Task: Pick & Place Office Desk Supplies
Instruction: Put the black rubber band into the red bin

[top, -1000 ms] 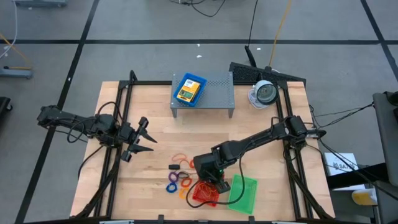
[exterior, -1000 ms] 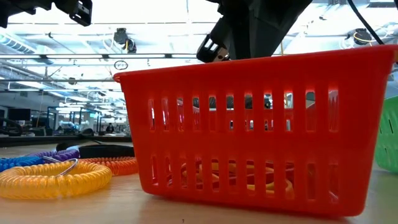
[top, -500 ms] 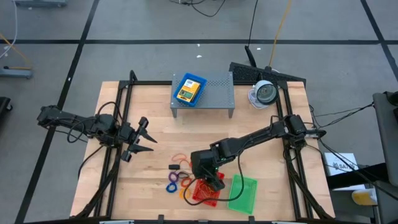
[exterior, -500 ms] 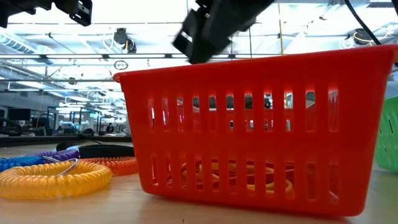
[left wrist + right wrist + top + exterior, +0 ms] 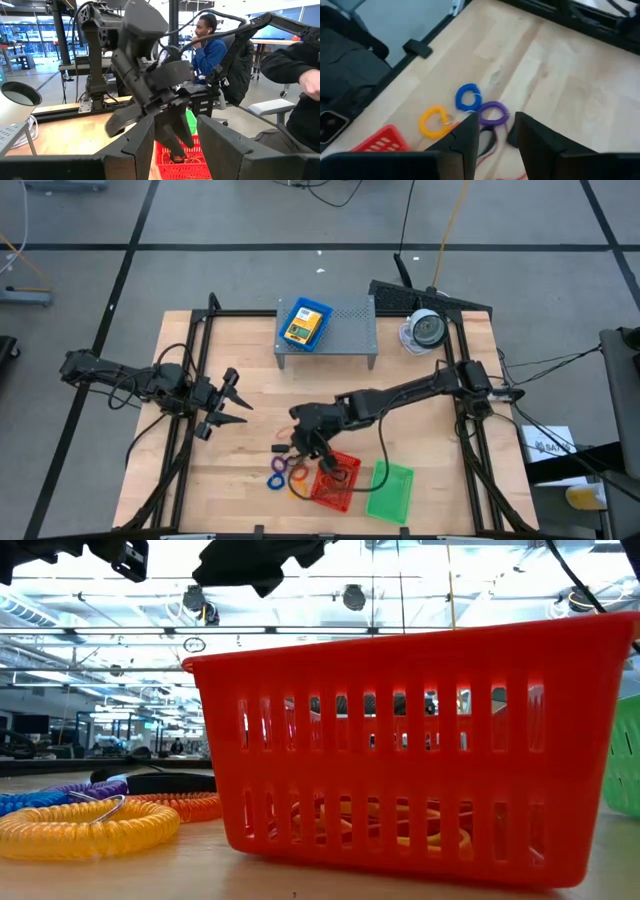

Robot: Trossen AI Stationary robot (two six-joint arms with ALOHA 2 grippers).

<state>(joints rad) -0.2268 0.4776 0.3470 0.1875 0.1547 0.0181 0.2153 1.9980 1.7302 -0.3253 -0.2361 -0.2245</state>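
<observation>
Red mesh tray (image 5: 334, 480) sits near the front edge of the wooden surface (image 5: 250, 360), with the green tray (image 5: 391, 491) just beside it. The right gripper (image 5: 303, 442) hangs above the coiled rings next to the red tray: blue ring (image 5: 468, 97), purple ring (image 5: 493, 113) and yellow ring (image 5: 434, 121). Its fingers stand narrowly apart, holding nothing. The left gripper (image 5: 232, 400) waits well apart at the surface's left side, fingers parted and empty. A blue tray holding a crayon box (image 5: 303, 326) rests on the grey shelf (image 5: 350, 330).

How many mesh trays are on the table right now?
2: a red tray near the front edge by the right gripper, and a green tray beside it. The blue tray is on the grey shelf.
</observation>
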